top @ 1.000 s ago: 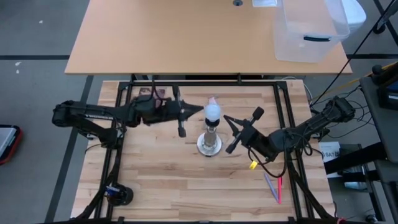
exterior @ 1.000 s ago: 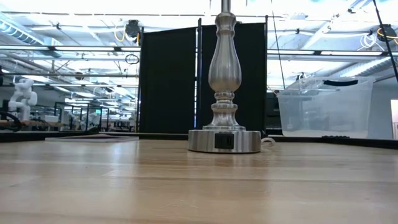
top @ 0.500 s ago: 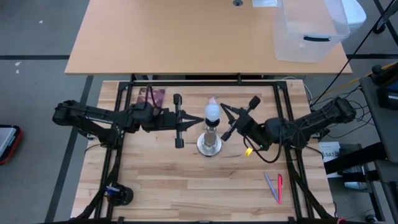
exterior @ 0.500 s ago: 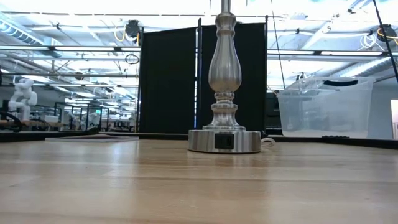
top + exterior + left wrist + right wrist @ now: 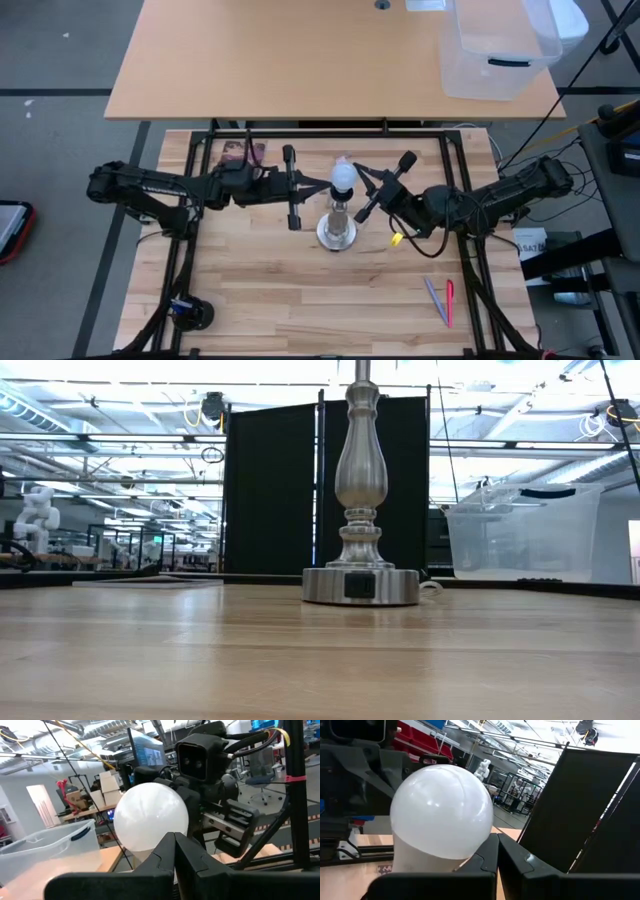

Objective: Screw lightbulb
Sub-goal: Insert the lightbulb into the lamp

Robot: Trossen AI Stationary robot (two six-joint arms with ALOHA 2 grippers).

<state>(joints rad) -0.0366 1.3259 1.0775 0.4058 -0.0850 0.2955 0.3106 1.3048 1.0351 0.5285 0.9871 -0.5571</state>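
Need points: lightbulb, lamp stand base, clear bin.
lightbulb (image 5: 343, 177), high view, top of the white globe.
lamp stand (image 5: 361, 587), low view, front of its round silvery base.
clear bin (image 5: 497, 62), high view, near wall by the dark handle.

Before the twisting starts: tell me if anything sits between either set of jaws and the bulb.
Nothing visible does. The bulb sits atop the lamp stand, with the left gripper and right gripper shut and close on either side.

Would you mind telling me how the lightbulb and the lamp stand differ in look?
The lightbulb is a frosted white, smooth round globe; the lamp stand is silvery metal, tall and turned, with a wide round base. The lightbulb sits on top of the stand; the stand rests on the wooden table. Both stand upright, in line.
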